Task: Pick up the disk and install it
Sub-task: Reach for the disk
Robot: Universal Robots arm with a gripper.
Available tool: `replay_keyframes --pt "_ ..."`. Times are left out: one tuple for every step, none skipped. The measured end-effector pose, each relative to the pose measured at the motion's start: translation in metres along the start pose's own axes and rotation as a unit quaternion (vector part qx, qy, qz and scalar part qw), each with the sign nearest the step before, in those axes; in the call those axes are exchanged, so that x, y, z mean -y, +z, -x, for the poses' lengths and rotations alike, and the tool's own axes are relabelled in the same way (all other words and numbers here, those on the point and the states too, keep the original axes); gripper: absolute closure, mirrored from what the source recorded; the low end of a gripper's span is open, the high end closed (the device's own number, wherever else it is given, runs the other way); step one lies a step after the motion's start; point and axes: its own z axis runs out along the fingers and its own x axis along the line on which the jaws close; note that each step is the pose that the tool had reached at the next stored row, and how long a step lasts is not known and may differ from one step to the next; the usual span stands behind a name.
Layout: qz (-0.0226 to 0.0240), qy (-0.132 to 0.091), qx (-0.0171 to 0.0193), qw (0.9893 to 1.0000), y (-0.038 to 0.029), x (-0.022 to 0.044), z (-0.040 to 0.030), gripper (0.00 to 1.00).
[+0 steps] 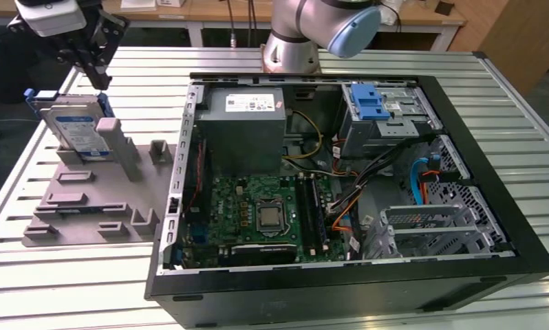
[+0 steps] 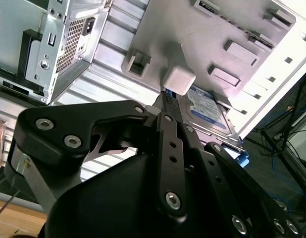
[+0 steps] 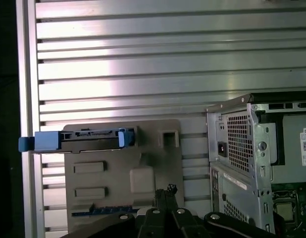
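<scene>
At the exterior view's left, the disk stood on edge in a slot of a grey fixture on the slatted metal worktop, label facing outward and blue frame round its edges. The tool hung just above the disk's top edge, apart from it, its fingers drawn together to a point and gripping nothing. Both wrist views showed the fingertips meeting over the fixture, the disk beyond them. Beside the fixture lay the open computer case, with a blue bracket in its drive bay.
</scene>
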Motion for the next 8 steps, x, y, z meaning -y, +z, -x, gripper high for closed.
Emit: replay_keyframes --pt "0.0000 0.000 -0.0001 1.0000 0.0002 0.0000 -0.0011 0.89" --pt "0.0000 0.000 -0.0002 1.0000 0.0003 -0.0001 -0.0026 0.89" --pt "0.0000 0.000 -0.0002 1.0000 0.0004 -0.0002 -0.0041 0.89" --pt "0.0000 0.000 -0.0004 1.0000 0.0005 -0.0004 -0.0054 0.89" --pt "0.0000 0.000 -0.0004 1.0000 0.0007 -0.0005 -0.0068 0.89" --pt "0.0000 0.000 -0.0004 1.0000 0.0008 -0.0005 -0.0082 0.89" --pt "0.0000 0.000 -0.0005 1.0000 0.0009 -0.0006 -0.0097 0.89" --pt "0.0000 0.000 -0.0006 1.0000 0.0010 -0.0006 -0.0112 0.89"
